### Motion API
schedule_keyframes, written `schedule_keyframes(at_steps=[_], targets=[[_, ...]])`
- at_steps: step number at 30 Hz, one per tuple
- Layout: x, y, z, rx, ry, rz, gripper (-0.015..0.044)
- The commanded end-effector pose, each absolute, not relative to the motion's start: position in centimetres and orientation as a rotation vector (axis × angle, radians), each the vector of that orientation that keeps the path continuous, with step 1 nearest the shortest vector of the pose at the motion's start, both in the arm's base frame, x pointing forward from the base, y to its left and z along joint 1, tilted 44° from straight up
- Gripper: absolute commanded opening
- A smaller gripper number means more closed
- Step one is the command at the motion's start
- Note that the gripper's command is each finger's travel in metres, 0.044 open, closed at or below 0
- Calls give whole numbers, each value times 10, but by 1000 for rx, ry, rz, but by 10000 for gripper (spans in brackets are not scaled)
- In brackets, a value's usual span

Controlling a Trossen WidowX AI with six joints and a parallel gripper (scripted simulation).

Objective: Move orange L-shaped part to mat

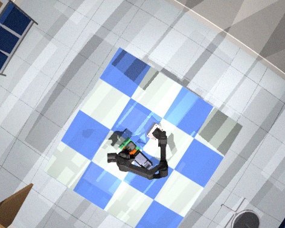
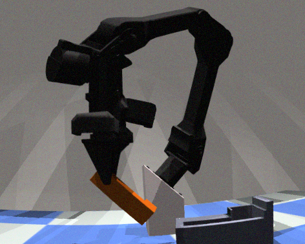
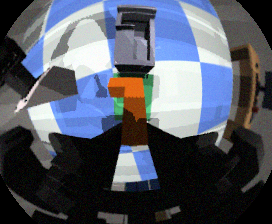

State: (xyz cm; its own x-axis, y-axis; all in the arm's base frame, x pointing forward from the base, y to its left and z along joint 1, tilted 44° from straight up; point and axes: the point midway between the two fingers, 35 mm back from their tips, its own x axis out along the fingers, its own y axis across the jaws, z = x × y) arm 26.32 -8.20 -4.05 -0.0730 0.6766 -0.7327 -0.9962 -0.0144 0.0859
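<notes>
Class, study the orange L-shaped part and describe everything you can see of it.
The orange L-shaped part is a flat, matte bar with a stepped foot at its low end. It hangs tilted in the air, its upper end pinched in the gripper, clear of the grey tray. In the wrist view it hangs over the green mat.
</notes>
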Motion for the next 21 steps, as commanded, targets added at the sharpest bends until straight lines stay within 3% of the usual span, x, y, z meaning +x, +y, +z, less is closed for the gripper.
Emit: schedule_keyframes(at_steps=[1, 21], targets=[[262, -76, -46, -584, 709, 1517, 0], [260, -54, -69, -583, 707, 1517, 0]])
